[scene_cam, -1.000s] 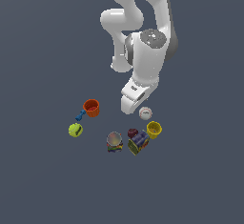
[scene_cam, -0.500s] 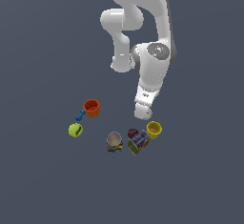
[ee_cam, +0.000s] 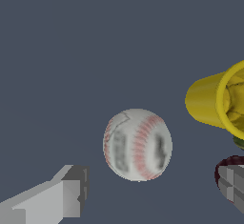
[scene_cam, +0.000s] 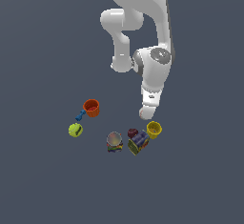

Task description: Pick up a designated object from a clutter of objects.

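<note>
From the exterior view, my gripper hangs low over the floor at the end of the white arm, just at 11 o'clock of the yellow cup; its tips hide the white ball here, so I cannot tell from this view how far the jaws stand apart. I count one orange cup, one blue piece touching it at 8 o'clock, one tennis ball, one coloured can with a shiny round lid, one dark red lump and one multicoloured box.

From the wrist view, the jaws are spread wide and hold nothing: one finger on either side of the white ball, neither touching it. The ball sits on the floor between them. One yellow cup stands upright near the ball, and the dark red lump shows behind the far finger.
</note>
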Robot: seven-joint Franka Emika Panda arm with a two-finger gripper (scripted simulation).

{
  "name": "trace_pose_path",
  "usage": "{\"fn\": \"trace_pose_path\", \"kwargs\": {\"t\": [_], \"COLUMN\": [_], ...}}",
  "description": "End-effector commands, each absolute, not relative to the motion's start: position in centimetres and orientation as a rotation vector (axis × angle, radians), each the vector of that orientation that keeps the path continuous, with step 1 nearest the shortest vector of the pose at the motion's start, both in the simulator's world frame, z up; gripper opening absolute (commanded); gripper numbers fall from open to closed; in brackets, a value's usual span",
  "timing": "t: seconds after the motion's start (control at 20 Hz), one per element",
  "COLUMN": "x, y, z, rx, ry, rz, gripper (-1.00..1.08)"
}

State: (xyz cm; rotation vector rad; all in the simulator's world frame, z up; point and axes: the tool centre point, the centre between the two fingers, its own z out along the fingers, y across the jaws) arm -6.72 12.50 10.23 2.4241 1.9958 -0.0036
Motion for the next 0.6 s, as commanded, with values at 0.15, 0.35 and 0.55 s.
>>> {"fn": "trace_pose_path", "kwargs": {"t": [0.15, 0.35, 0.55], "x": [-7.1, -7.1, -7.1], "y": [12.9, 12.8, 12.8], "z": [9.7, 9.7, 8.7], "rx": [2.384, 2.388, 2.387], "ry": [2.046, 2.041, 2.043], "rz": [0.000, -0.001, -0.001], "gripper": [1.00, 1.00, 1.00]}}
